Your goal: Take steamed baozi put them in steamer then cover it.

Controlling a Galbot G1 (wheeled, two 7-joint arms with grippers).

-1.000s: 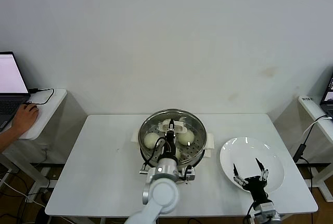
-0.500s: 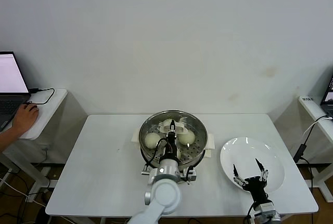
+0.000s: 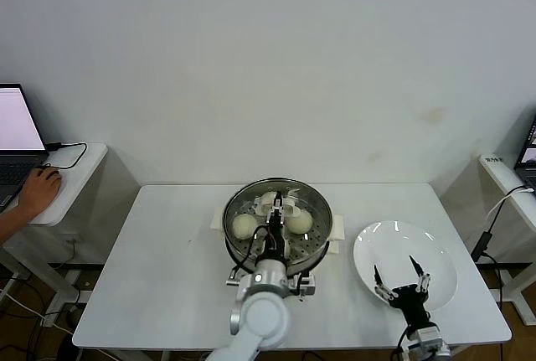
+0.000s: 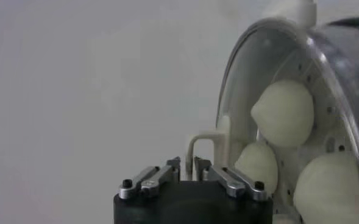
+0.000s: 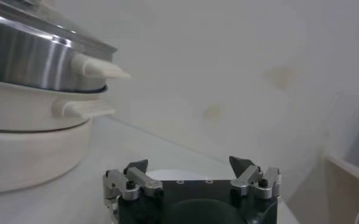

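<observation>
The steamer (image 3: 232, 242) stands mid-table on its white base, with the glass cover (image 3: 251, 202) seated on it. Through the glass I see cream-white baozi (image 3: 244, 225) (image 3: 300, 221); the left wrist view shows three (image 4: 283, 112) (image 4: 258, 164) (image 4: 328, 189). My left gripper (image 3: 275, 214) is over the cover's white bar handle (image 4: 206, 137). Its fingertips (image 4: 187, 162) stand slightly apart either side of one handle leg, open, with a sliver of gap. My right gripper (image 3: 398, 270) hangs open and empty over the white plate (image 3: 435, 248).
A side table at the left holds a laptop and a person's hand (image 3: 38, 189). Another small table (image 3: 507, 172) with a cable stands at the right. In the right wrist view the steamer's side handle (image 5: 100, 68) juts out toward the plate (image 5: 167, 175).
My left gripper's jaws have eased apart from the cover's handle, and the left arm has shifted slightly toward me. The cover stays on the steamer. The right arm is still.
</observation>
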